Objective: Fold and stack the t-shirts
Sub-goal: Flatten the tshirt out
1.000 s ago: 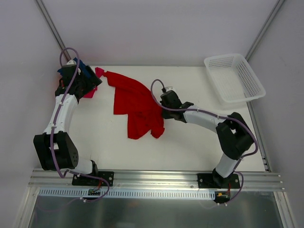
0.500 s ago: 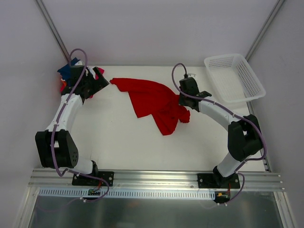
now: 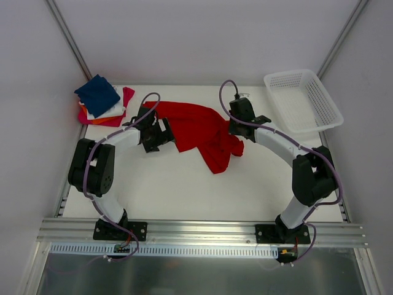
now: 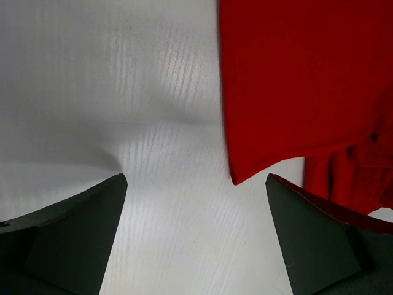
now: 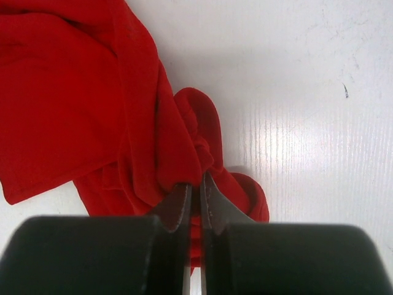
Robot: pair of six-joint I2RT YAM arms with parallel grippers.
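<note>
The red t-shirt (image 3: 195,128) lies crumpled and partly spread in the middle of the table. My right gripper (image 3: 237,134) is shut on a bunched fold at its right edge; in the right wrist view the red t-shirt (image 5: 73,104) is pinched between the tips of the right gripper (image 5: 194,182). My left gripper (image 3: 163,133) hangs open at the shirt's left edge, holding nothing. In the left wrist view a corner of the red t-shirt (image 4: 295,80) lies just ahead of the left gripper (image 4: 196,179), over bare table. The folded navy tee (image 3: 97,94) tops the stack of white (image 3: 109,112), orange (image 3: 82,114) and magenta (image 3: 127,94) tees at the back left.
A white mesh basket (image 3: 303,101) stands at the back right corner of the table (image 3: 184,190). Metal frame posts rise at both back corners, and a rail runs along the near edge by the arm bases.
My left arm has swung from the folded stack at the back left down to the red shirt's left edge. My right gripper dragged the shirt right and back, then held still.
</note>
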